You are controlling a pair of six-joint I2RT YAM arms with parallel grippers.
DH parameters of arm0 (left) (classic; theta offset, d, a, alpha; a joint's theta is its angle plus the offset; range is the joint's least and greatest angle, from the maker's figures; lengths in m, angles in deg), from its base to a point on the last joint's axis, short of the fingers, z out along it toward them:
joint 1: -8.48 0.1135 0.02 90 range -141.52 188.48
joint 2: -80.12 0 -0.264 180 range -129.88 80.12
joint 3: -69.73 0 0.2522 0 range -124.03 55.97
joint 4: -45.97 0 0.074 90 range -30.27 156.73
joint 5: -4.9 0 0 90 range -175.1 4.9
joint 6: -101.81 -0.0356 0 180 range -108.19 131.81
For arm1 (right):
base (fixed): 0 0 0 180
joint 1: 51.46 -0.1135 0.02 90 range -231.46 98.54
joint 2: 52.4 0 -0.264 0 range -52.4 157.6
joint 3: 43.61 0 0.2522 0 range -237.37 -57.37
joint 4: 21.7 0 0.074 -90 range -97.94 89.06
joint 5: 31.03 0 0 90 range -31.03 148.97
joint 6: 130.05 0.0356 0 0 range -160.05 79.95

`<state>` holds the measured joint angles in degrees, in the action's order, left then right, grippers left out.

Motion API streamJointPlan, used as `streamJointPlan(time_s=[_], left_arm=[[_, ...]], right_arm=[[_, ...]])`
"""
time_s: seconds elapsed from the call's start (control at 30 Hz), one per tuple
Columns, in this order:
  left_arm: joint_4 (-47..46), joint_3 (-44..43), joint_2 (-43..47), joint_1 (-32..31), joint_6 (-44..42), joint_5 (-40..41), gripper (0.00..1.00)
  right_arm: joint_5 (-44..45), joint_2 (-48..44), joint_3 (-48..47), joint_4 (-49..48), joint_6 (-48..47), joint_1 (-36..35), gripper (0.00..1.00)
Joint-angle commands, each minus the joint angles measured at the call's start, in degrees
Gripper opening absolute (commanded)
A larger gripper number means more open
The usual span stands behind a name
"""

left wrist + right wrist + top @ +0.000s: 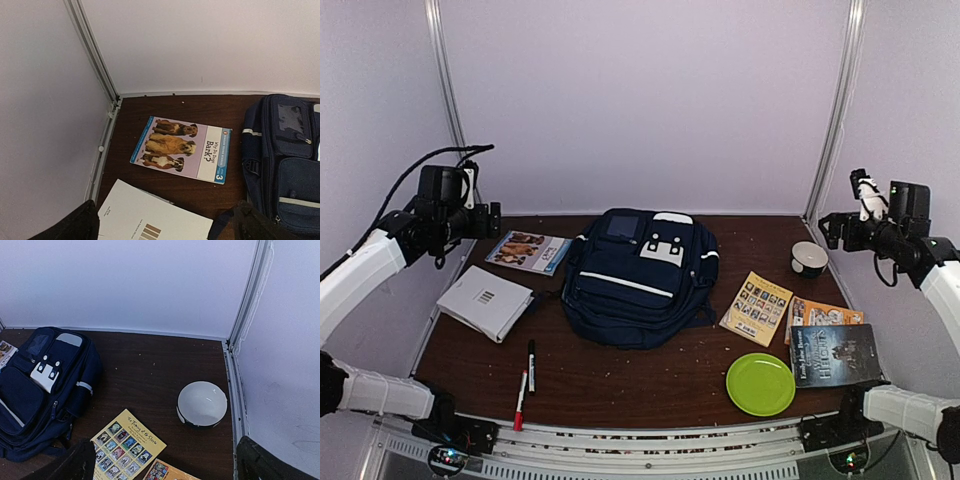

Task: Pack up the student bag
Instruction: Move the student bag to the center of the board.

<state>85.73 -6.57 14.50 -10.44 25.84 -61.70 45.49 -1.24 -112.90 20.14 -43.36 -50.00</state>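
Two grippers hang high over a dark wood-grain table (620, 385), one at each side. The left gripper (162, 224) has its black fingers spread wide and holds nothing. The right gripper (167, 461) is just as released and empty.

Well behind and below the left gripper, toward the arm bases, lie a slim red marker (521, 400) and a black marker (531, 365), nearly end to end. Straight under its fingers sits a white binder, flat and rectangular. Just ahead of that is a glossy dog book (181, 148), thin, with three dogs on the cover.

Well behind and below the right gripper is a round, smooth green plate (760, 384). A dark hardback book (835, 354) lies just beside it, and an orange book (825, 315) peeks out past that one. A yellow paperback (127, 442) with a grid of small pictures lies under the fingers, toward the left one. Ahead of the gripper stands a round white bowl (202, 403), glazed, with a dark band at its foot.

The student bag (638, 275) lies flat between the two grippers, to the right of the left one and to the left of the right one. It is soft navy fabric, rounded, with a white stripe and a white patch with dark dots.
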Motion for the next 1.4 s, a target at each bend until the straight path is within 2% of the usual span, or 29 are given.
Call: streamJointPlan(time_s=[0.0, 0.27, 0.4, 0.53, 0.63, 0.83, 0.97, 1.07, 1.17, 1.37], left_arm=[[-3.00, 1.70, -0.29, 1.34, -1.10, -8.50, 0.96], [-5.09, 4.67, 4.63, 1.43, -3.42, -21.22, 0.96], [-9.92, 9.20, 6.54, 1.46, -2.75, -27.36, 0.86], [-15.38, 14.08, 7.80, 1.41, -1.43, -31.43, 0.76], [-17.45, 15.62, 9.07, 1.38, -2.32, -32.02, 0.75], [-16.27, 15.45, 10.22, 1.40, -3.05, -30.27, 0.74], [-16.85, 15.59, 11.07, 1.43, -3.37, -29.61, 0.74], [-18.60, 16.68, 11.74, 1.43, -3.01, -30.70, 0.74], [-18.40, 16.16, 10.98, 1.43, -2.69, -31.65, 0.74], [-14.55, 13.49, 8.91, 1.43, -2.85, -30.96, 0.74]], right_arm=[[-2.27, 0.46, -0.21, -0.31, -4.51, -1.00, 0.99], [-14.62, 1.58, -1.53, 1.38, -10.46, -3.77, 0.94], [-12.95, 4.69, -4.78, 4.18, -13.34, -10.82, 0.79], [-12.73, 8.99, -7.00, 5.26, -16.72, -18.35, 0.72], [-9.82, 12.71, -8.80, 5.74, -19.95, -24.95, 0.67], [-5.64, 22.80, -14.64, 8.61, -26.02, -37.99, 0.45], [0.61, 28.92, -15.90, 8.55, -31.37, -46.28, 0.41], [5.28, 33.44, -16.98, 8.43, -33.64, -51.11, 0.34], [6.43, 38.51, -19.42, 8.66, -33.75, -53.87, 0.31], [6.83, 46.53, -24.59, 7.62, -31.47, -56.49, 0.30]])
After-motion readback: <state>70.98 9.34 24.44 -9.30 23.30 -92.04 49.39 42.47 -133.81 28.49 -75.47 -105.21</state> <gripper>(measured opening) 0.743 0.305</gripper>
